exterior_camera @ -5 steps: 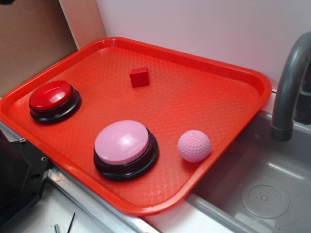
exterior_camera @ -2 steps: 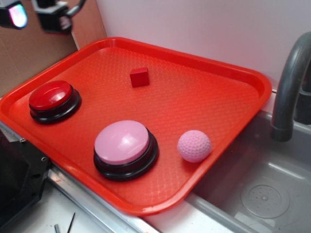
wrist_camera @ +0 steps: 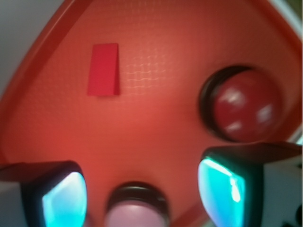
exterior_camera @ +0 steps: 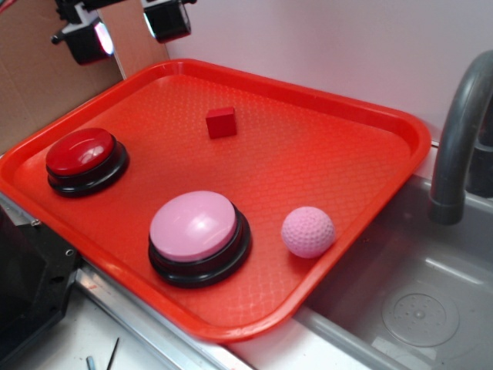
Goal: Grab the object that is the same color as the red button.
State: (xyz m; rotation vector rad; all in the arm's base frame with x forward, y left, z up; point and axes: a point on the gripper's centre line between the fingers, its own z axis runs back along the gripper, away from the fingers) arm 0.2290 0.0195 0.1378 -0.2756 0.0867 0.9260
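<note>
Red cube [exterior_camera: 221, 122], small, plain-faced.

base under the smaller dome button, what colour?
Black. The red button sits on a black circular base, clearest in the exterior view.

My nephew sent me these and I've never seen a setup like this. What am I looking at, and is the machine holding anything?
It is a small robot arm. One picture comes from a camera beside the scene, the other from a camera on the arm's wrist looking down.

In the side view the gripper hangs above the far left corner of a red tray, its two fingers apart and holding nothing.

On the tray lie a small red cube, a red button, a pink button and a pink dimpled ball. A grey sink with a tap sits to the right.

The blurry wrist view shows the cube, both buttons and the glowing finger pads.
</note>
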